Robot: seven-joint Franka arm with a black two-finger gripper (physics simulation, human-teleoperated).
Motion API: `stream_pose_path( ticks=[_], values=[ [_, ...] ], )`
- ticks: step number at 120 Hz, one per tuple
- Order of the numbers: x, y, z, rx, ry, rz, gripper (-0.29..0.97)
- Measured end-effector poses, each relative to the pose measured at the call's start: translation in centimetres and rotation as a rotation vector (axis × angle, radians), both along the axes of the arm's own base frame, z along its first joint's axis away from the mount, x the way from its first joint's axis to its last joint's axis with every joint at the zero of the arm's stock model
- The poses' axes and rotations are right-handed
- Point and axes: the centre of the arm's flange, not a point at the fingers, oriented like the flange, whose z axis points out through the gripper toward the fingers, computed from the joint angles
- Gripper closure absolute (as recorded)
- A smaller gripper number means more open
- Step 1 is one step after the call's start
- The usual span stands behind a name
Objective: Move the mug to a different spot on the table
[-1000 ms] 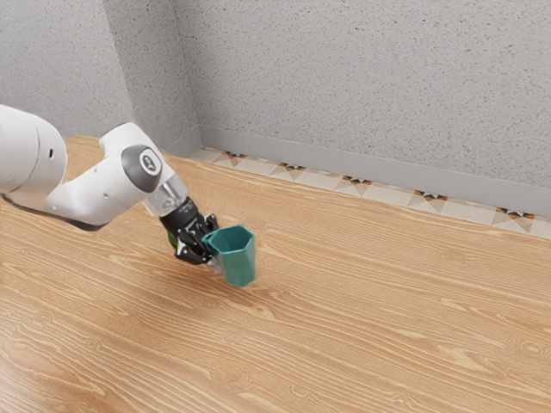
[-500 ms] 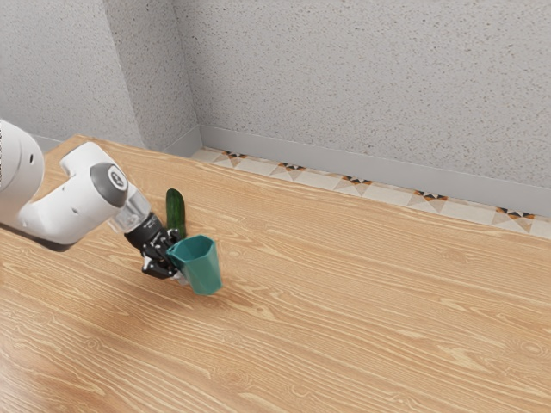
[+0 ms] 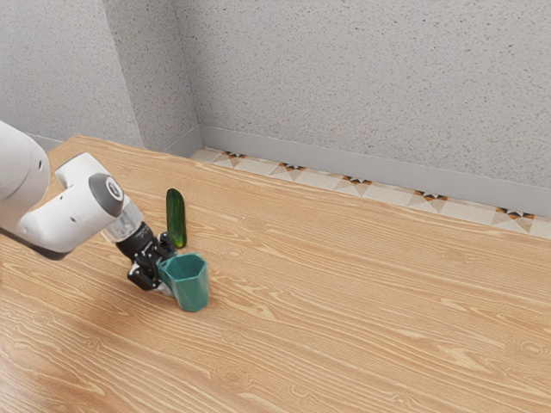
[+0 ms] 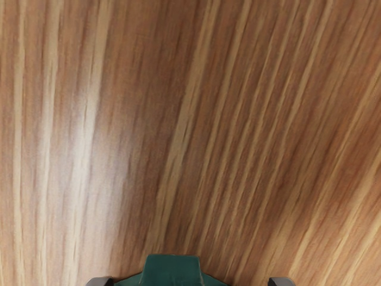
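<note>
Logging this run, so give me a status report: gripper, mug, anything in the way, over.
Gripper shut on teal mug. Mug low at the table, touchdown unclear. Green cucumber lies just behind the hand, apart from the mug.

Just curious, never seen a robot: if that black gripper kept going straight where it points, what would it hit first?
Probably the wooden table: the gripper, shut on the teal mug, slants down at bare wood. The mug would likely touch first.
</note>
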Motion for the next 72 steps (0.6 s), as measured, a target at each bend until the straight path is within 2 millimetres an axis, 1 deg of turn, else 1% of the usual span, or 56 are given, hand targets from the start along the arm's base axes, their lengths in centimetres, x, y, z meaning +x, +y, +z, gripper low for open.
stream_pose_path(
  ticks=[8,17,34,38,48,56,58,64,72],
  values=[
    [0.1,0.3,0.2,0.013,-0.015,-0.002,0.29],
    [0.5,0.7,0.6,0.046,-0.033,-0.022,0.21],
    [1.4,2.0,1.9,0.131,-0.064,-0.074,0.12],
    [1.8,2.4,2.6,0.153,-0.077,-0.088,0.11],
    [3.1,3.4,4.7,0.217,-0.107,-0.138,0.08],
    [4.1,3.5,6.4,0.262,-0.121,-0.194,0.06],
    [4.3,3.4,7.1,0.276,-0.126,-0.215,0.06],
    [4.8,2.7,9.3,0.32,-0.139,-0.29,0.05],
    [4.9,0.5,13.0,0.365,-0.159,-0.411,0.04]
  ],
)
